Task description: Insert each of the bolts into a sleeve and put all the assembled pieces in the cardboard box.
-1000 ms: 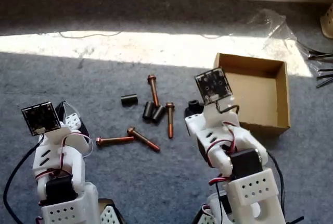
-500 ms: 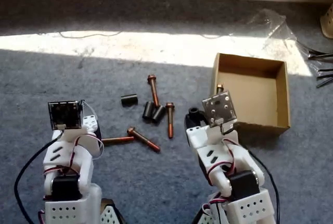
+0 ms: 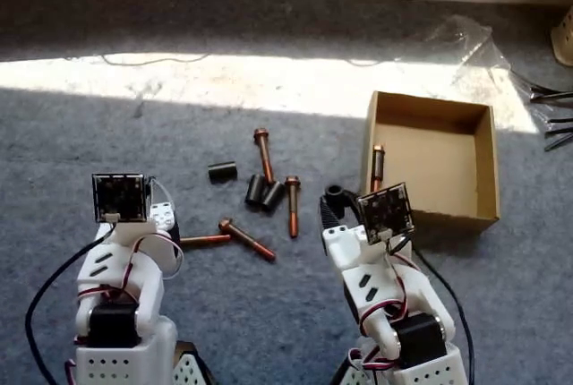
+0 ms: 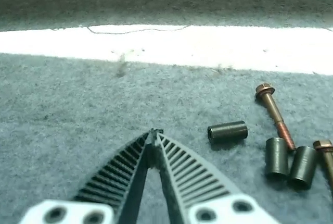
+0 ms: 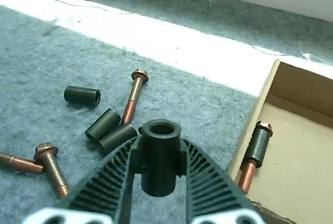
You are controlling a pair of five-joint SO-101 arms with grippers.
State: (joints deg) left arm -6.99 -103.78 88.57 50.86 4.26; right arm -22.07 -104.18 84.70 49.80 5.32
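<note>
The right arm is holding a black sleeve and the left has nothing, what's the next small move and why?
Probably open the left gripper and lower it onto the copper-coloured metal bolt lying on the grey carpet beside it. Its fingers are shut on nothing, while the right gripper holds the black cylindrical sleeve open end up, awaiting a bolt.

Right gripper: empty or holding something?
Holding. The right gripper is shut on a black cylindrical sleeve, clamped between its ribbed fingers.

Left hand [image 4: 155,136]: fingers pressed together, empty, well apart from the cardboard box [image 3: 439,166]. Right hand [image 5: 159,150]: clamped on a black sleeve [image 5: 160,135], just beside that box.
</note>
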